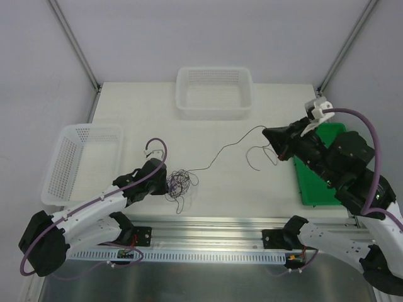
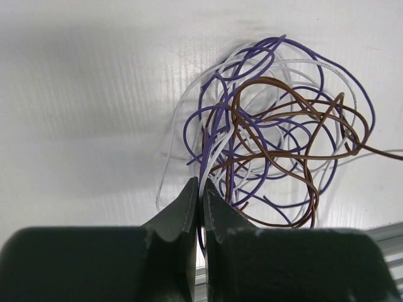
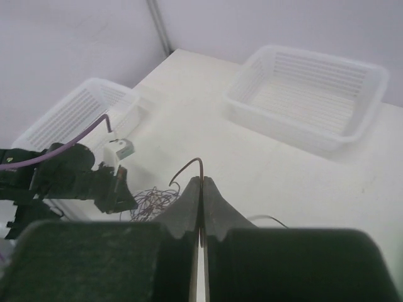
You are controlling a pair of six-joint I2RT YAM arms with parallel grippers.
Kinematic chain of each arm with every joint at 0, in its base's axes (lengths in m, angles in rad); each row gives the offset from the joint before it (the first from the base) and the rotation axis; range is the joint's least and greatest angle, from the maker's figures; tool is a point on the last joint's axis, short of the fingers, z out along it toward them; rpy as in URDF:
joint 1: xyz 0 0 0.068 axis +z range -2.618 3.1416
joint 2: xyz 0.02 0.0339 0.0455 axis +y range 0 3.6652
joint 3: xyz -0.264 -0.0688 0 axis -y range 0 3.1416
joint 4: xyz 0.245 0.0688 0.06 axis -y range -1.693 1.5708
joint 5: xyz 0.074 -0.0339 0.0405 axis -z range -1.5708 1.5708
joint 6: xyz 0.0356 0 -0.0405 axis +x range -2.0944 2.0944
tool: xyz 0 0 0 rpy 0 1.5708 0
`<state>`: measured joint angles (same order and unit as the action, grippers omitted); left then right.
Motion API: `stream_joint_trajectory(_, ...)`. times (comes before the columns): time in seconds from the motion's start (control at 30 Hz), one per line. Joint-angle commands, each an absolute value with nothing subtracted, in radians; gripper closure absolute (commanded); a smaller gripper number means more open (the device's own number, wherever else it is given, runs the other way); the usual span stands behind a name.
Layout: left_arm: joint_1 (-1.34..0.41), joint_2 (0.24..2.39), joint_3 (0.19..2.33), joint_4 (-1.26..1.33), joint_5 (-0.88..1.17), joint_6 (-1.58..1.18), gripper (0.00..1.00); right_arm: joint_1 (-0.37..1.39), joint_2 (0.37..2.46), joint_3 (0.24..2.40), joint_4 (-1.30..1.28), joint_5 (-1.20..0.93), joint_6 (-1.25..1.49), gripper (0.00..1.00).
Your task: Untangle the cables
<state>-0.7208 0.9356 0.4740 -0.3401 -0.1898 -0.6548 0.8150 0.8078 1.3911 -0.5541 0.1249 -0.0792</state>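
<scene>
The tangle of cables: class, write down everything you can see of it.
The tangle of cables is a loose knot of thin, floppy wires, purple, white and brown, lying on the white table. The left gripper pinches strands at its edge; one brown strand runs off to the shut right gripper.

Bright, even, diffuse light; soft shadow bands on the table point(image 2: 82, 126); right gripper point(image 3: 201, 184) blurred close up
</scene>
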Motion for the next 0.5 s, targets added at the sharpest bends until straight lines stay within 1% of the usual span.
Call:
stream_joint_trajectory(0.0,-0.700,0.960,0.483,-0.344,-0.232,-0.672,1.00,0.808,0.764,1.369,-0.612,0.293,-0.091,0.99)
stream_joint_trajectory(0.3,-0.683,1.006,0.532,-0.359,-0.250,-0.649,1.00,0.807,0.689,1.281,-0.603,0.370,-0.072,0.99)
stream_joint_trajectory(0.4,-0.684,0.994,0.549,-0.357,-0.226,-0.644,1.00,0.807,0.728,1.279,-0.689,0.364,-0.065,0.99)
stream_joint_trajectory(0.47,-0.683,0.983,0.566,-0.357,-0.210,-0.618,1.00,0.807,0.771,1.205,-0.701,0.350,-0.032,0.99)
